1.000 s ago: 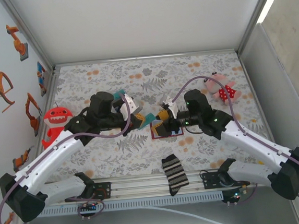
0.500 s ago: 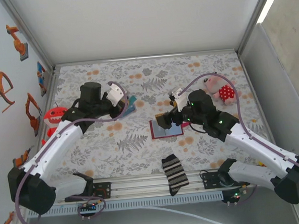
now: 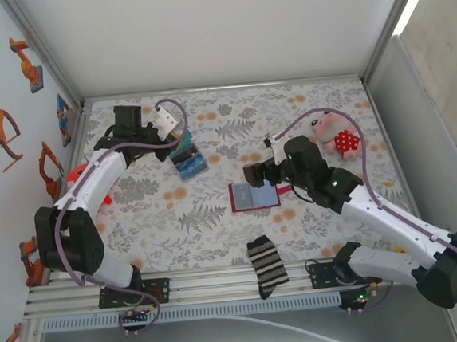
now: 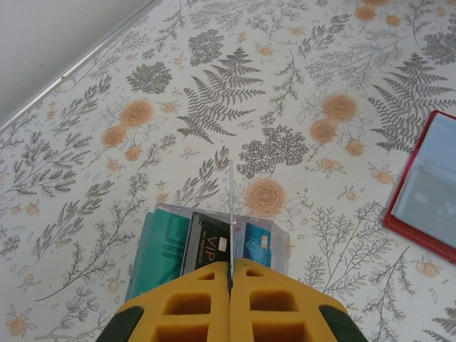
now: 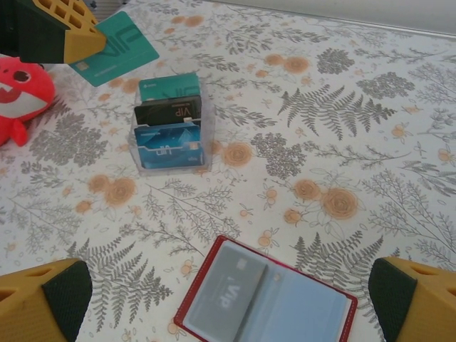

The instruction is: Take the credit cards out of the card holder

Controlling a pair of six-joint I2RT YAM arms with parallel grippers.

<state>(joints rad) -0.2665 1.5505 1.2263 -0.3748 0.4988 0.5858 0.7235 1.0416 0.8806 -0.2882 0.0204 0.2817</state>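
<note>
A floral-patterned table (image 3: 303, 108), seen from above, with two robot arms reaching in from its near edge.

The card holder (image 5: 313, 313) lies open and flat near the table's middle, red border up, blue-grey pockets showing. The right gripper (image 3: 254, 174) hovers high above it, its yellow fingers spread wide and grasping nothing.

Well to the left of the holder, and further from the arms, sits a clear box (image 5: 169, 169). Three cards (image 5: 169, 110) rest in it, overlapping – one teal, one black, one blue.

The left gripper (image 4: 230, 274) hangs over that box, far from the holder, clenched tight on a teal card (image 5: 117, 46). From the left wrist camera the card shows only as a thin edge between the pressed fingers.

Progress, as a judgement: the job looks well under way but not finished. The teal card is out of the holder and seems ready to join the box. At least one more, a greyish VIP card (image 5: 228, 296), sits in the holder's left pocket – it remains to be pulled. Whether the right pocket holds anything cannot be told.
</note>
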